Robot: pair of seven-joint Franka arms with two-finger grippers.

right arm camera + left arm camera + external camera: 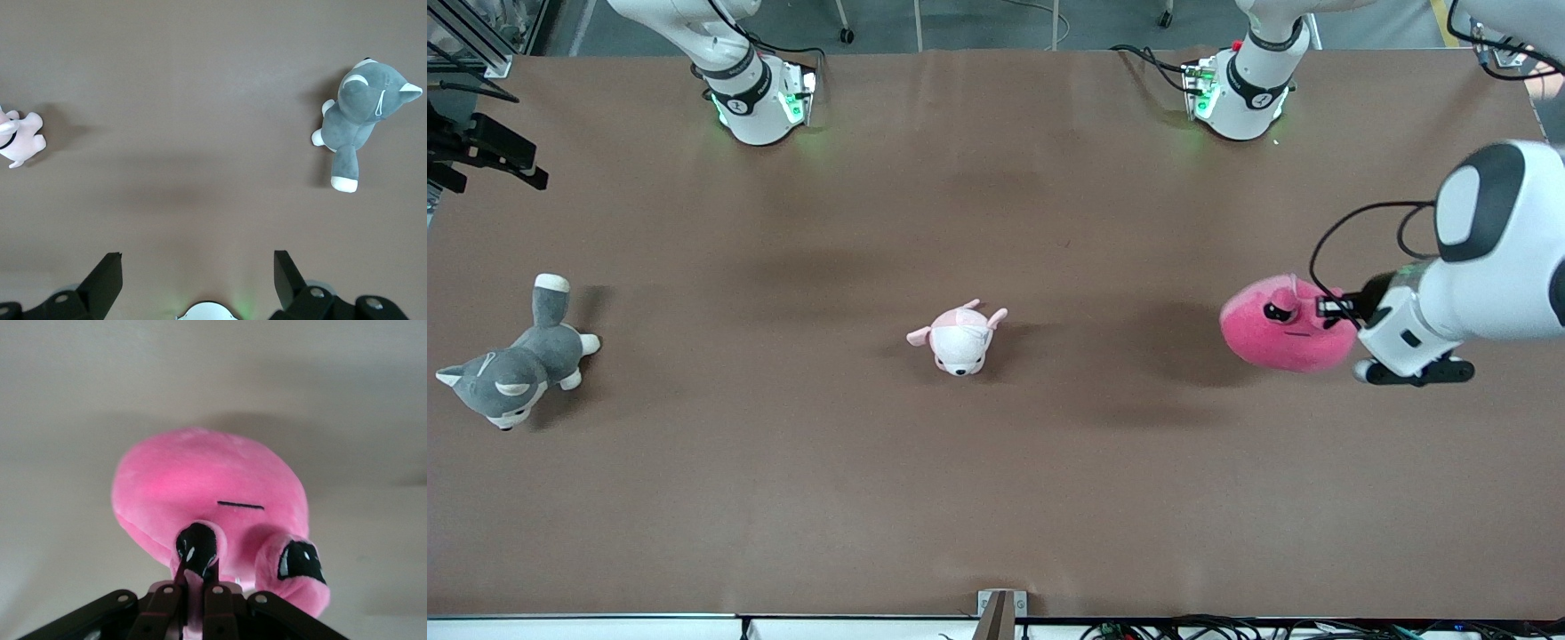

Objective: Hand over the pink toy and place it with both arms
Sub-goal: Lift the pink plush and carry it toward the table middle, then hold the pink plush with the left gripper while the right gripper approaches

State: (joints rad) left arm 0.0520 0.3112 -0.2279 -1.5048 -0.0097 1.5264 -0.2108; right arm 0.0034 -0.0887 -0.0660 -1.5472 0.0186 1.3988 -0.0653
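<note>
At the right arm's end of the table [996, 498], a grey and white husky plush [511, 369] lies on its side on the brown surface, its white-tipped tail pointing toward the robots' bases. The right wrist view shows the same husky below the camera, with the right gripper [197, 280] hanging high above the bare table, its two black fingers [103, 283] spread wide apart and nothing between them. The right arm waits; only its base and lower links, lit green, and its black gripper appear in the front view.

Near the middle of the table, well apart from the husky, a small white and pale-pink puppy plush [960, 340] lies with its dark nose turned toward the front camera. One edge of it also shows in the right wrist view.

Above the left arm's end of the table hangs the pink toy [1285, 324], a rounded hot-pink blob with dark droopy eyes and a thin straight mouth line. The left gripper [1336, 308] reaches in from the side at the toy's face. In the left wrist view its fingers [215, 603] are pressed together, pinching the pink bump beneath one dark eye. The toy's body casts a shadow on the table beside it; its underside is clear of the surface.
</note>
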